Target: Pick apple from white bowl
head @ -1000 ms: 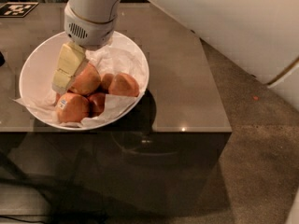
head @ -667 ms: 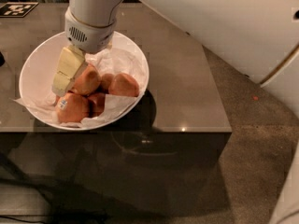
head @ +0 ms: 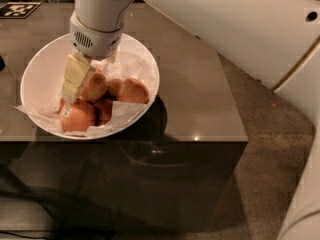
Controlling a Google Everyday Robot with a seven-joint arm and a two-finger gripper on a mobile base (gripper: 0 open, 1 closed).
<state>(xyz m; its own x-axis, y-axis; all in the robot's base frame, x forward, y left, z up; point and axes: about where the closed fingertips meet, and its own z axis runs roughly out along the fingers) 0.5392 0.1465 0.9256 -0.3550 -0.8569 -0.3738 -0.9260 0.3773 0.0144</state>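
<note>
The white bowl, lined with crumpled white paper, stands on the left part of a dark table. Several pinkish-red apples lie in it. My gripper reaches down into the bowl from above. Its cream finger lies against the left side of the top apple; the other finger is hidden behind that apple and the wrist. The jaws are closing around this apple, which rests level with the others. I see no sticker on it.
An apple with a small sticker lies at the bowl's front, and another apple at its right. The dark glossy table ends just in front of the bowl. A black-and-white marker lies far left. My white arm fills the upper right.
The gripper and the apple between its jaws have barely moved. The white upper arm has shifted a little across the right of the view.
</note>
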